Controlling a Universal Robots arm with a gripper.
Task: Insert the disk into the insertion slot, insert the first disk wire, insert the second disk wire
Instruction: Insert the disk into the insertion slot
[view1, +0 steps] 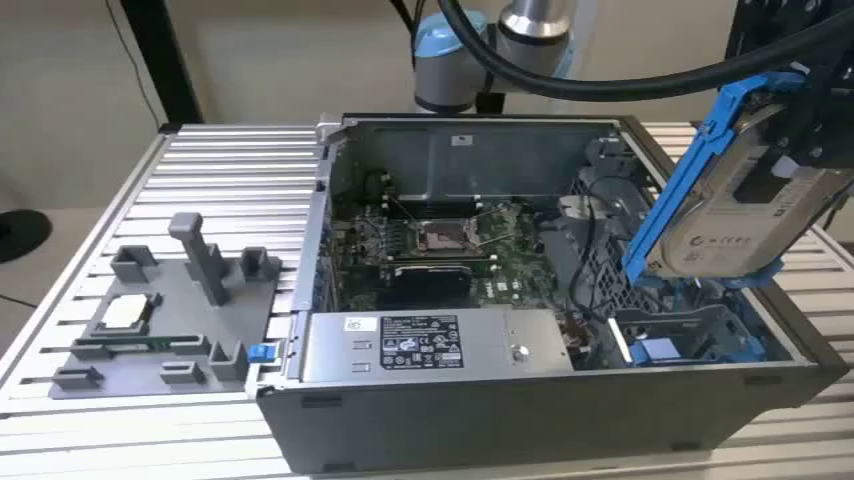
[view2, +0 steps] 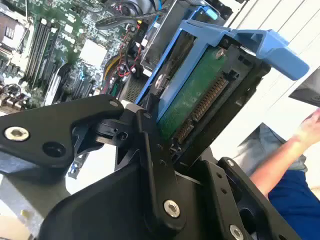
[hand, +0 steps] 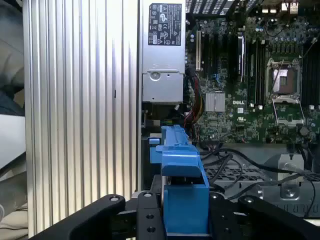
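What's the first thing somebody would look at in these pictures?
The bright blue frame around the disk jumps out first: the gripper holds it tilted in the air at the exterior view's right, above the open computer case. Next comes the green circuit board deep inside the case. Then there is the insertion slot with its blue rails, just below the disk.
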